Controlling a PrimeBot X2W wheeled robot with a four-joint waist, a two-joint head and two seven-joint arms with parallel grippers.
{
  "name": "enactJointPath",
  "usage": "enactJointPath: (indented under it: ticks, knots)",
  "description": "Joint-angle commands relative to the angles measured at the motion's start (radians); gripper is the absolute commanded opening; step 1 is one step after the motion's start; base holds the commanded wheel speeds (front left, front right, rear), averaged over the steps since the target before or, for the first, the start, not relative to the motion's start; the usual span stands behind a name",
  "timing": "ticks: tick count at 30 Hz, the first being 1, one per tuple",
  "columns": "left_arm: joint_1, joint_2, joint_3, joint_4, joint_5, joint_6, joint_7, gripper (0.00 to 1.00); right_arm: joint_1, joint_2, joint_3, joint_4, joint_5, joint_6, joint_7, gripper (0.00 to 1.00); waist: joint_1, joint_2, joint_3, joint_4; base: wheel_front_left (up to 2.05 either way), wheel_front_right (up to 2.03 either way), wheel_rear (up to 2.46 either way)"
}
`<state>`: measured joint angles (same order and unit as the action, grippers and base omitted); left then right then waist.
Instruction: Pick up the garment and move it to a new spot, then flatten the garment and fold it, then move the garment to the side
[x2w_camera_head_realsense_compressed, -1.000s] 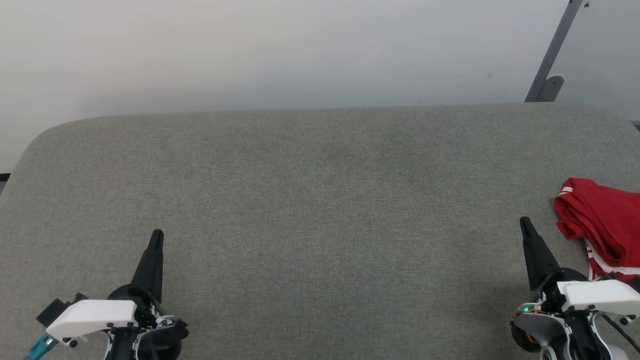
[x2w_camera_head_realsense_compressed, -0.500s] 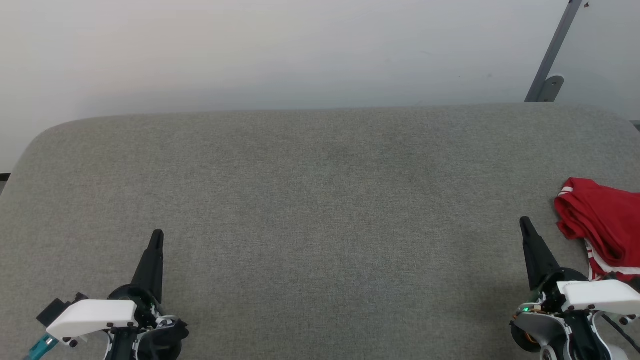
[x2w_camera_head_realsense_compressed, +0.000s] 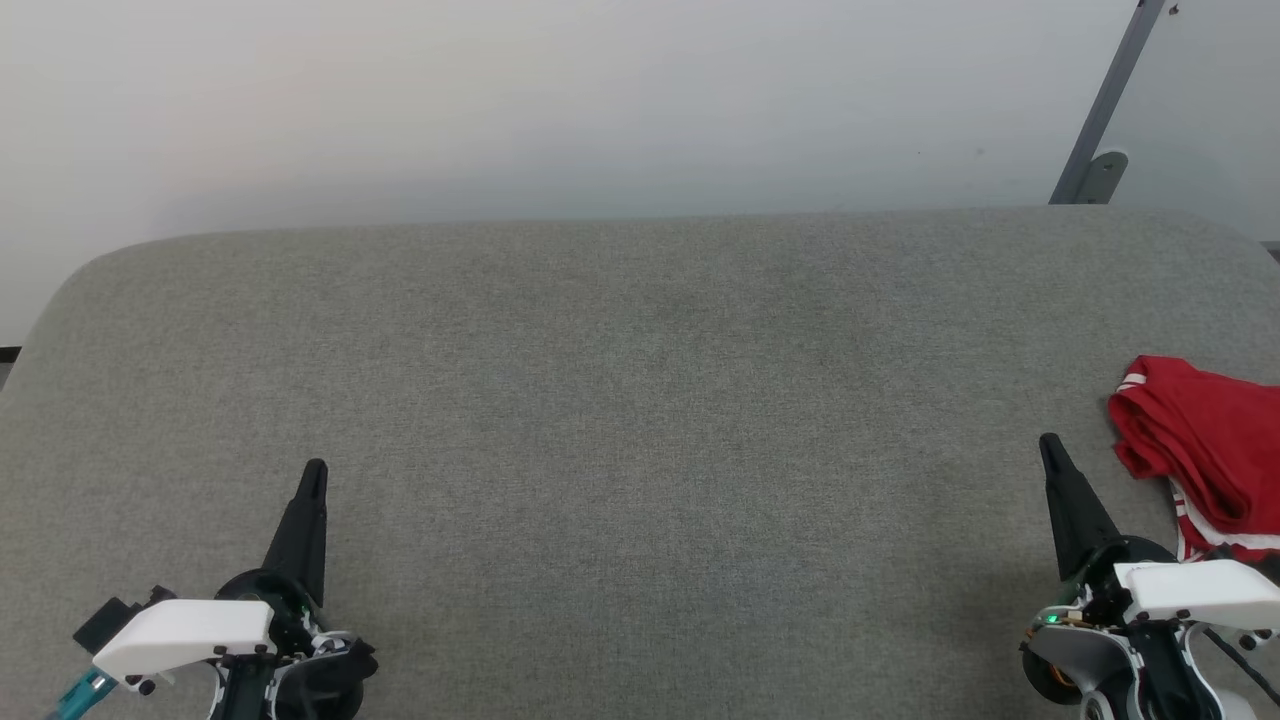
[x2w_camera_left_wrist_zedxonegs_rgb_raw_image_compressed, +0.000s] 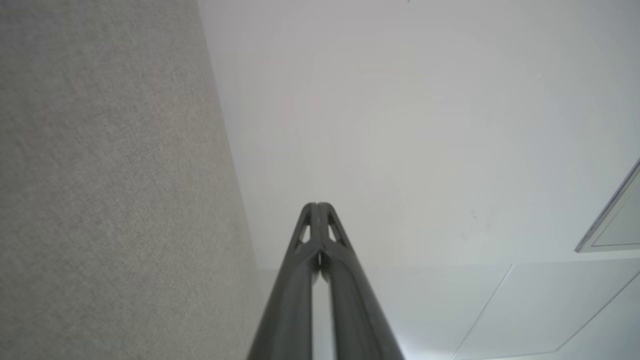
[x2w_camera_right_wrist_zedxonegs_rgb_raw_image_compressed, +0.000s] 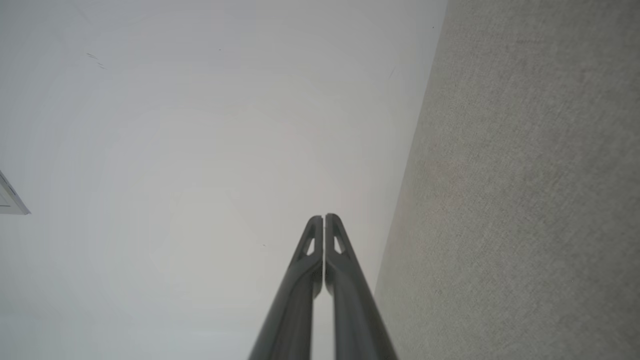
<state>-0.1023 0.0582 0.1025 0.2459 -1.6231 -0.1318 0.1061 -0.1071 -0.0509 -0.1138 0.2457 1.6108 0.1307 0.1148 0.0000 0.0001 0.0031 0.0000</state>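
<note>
While both end effectors are clenched tip to tip and grasp nothing, neither touches the garment (x2w_camera_head_realsense_compressed: 1205, 450). Left end effector (x2w_camera_head_realsense_compressed: 314, 468) sits over the near-left of the grey fabric desk (x2w_camera_head_realsense_compressed: 640, 400), right end effector (x2w_camera_head_realsense_compressed: 1048, 442) over the near-right, fingers pointing toward the far edge. Garment (red, white trim, bunched) lies at the desk's right edge, just beside the right end effector, cut off by the frame. Open fabric spans the whole middle. Far edge meets a pale wall (x2w_camera_head_realsense_compressed: 500, 100); far-left corner is rounded; a slanted grey post (x2w_camera_head_realsense_compressed: 1105, 110) stands beyond the far-right.
</note>
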Motion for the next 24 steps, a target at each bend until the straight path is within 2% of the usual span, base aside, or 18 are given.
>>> enactJointPath:
  ticks: [1,24]
  knots:
    - [-0.013,-0.002,0.005,0.000,0.004,0.002,0.004,0.00,-0.004,0.001,-0.001,-0.002,0.004,0.000,0.002,0.00,0.0000,-0.0001,0.000,0.000,0.00,0.00,0.00]
    - [-0.013,-0.004,0.008,0.000,0.006,0.002,0.005,0.00,-0.004,0.001,-0.001,-0.002,0.004,0.000,0.002,0.00,0.0000,-0.0001,0.000,0.000,0.00,0.00,0.00]
